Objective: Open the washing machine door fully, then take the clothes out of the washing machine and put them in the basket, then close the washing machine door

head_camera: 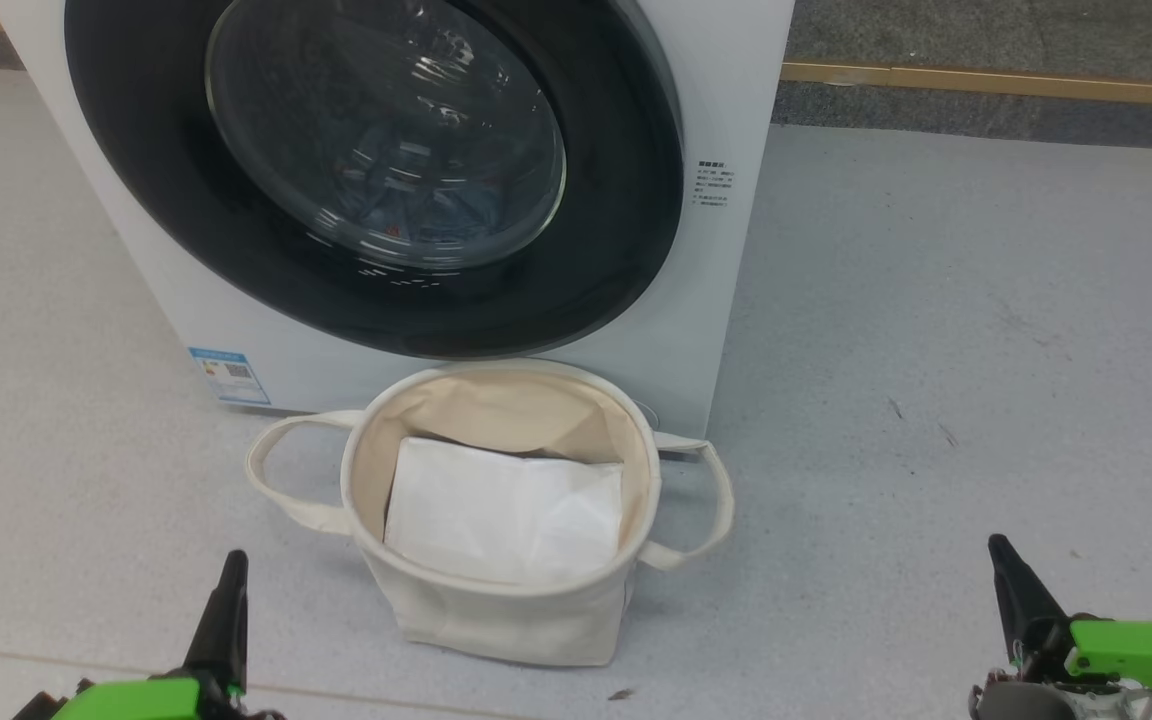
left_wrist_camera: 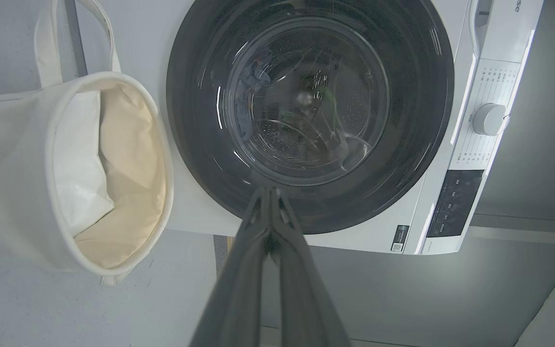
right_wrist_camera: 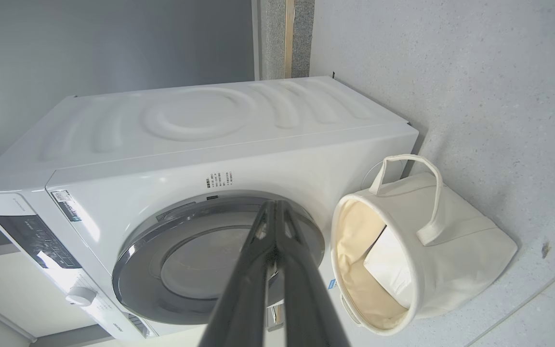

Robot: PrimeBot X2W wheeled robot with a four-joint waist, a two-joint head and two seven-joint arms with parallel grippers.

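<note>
1. Left gripper (head_camera: 233, 565) and right gripper (head_camera: 999, 548), both pressed together, sat lowest in the head view; the basket (head_camera: 496, 620), holding a packet (head_camera: 506, 510), stood just before the washer (head_camera: 736, 150); clothes (head_camera: 406, 205) lay behind its closed door (head_camera: 136, 150).
2. Left wrist view: fingers (left_wrist_camera: 239, 279), tips together, pointed at the door.
3. Right wrist view: joined fingers (right_wrist_camera: 244, 289) crossed the door.

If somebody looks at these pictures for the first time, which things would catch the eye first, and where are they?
The washing machine door, a glossy black ring around domed glass, dominates the top of the head view, shut, with the clothes dim behind it. Right in front of the washing machine stands the basket, holding a white packet. The left gripper and right gripper rest shut at the bottom corners.
</note>
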